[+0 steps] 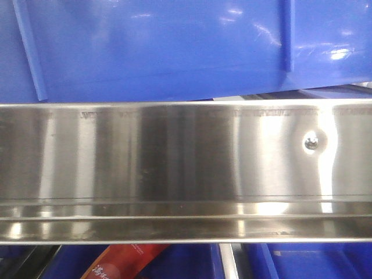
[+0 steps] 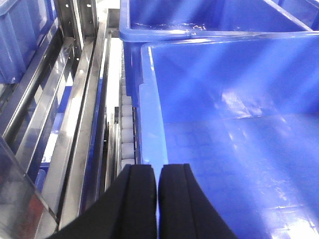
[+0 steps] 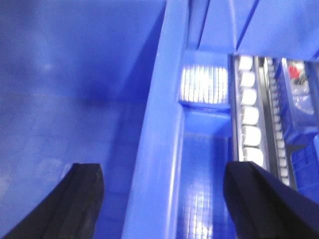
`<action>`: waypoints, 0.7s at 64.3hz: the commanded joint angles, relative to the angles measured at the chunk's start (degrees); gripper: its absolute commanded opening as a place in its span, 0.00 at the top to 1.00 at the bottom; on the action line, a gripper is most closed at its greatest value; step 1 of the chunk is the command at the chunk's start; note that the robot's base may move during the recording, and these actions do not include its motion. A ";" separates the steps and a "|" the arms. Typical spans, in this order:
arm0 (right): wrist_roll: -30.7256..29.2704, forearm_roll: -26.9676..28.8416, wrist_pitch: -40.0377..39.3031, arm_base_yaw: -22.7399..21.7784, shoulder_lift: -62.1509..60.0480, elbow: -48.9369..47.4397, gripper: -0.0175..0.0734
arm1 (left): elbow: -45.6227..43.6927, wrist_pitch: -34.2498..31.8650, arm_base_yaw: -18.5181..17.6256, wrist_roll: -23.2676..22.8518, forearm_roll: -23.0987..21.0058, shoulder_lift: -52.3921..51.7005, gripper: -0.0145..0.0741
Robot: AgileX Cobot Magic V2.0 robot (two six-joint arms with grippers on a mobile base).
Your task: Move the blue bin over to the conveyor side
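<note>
Blue bin (image 3: 60, 99): its right rim runs lengthwise through the wide-open right gripper (image 3: 164, 172). The left gripper (image 2: 157, 172) is shut above the opposite rim.

blue bin (image 2: 234, 109), left hand (image 2: 157, 172) shut above its rim

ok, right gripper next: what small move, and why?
Probably close the right gripper: its fingers stand wide open either side of the blue bin wall, gripping nothing. The left gripper looks shut above the other rim, so closing would give a one-handed hold.
</note>
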 commanded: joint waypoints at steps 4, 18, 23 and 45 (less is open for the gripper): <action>0.08 -2.52 -0.76 0.79 0.32 -0.58 0.38 | -0.41 -0.35 -0.24 -0.36 -0.54 0.12 0.82; 3.43 -7.49 -0.76 4.54 1.21 -0.58 0.38 | -0.41 -0.35 -0.24 -0.36 -0.54 0.12 0.82; 3.53 -7.49 -0.76 4.66 1.45 -0.58 0.38 | -0.41 -0.35 -0.24 -0.36 -0.54 0.12 0.82; 4.27 -7.00 -0.76 4.43 1.47 1.20 0.38 | -0.41 -0.35 -0.24 -0.36 -0.54 0.12 0.82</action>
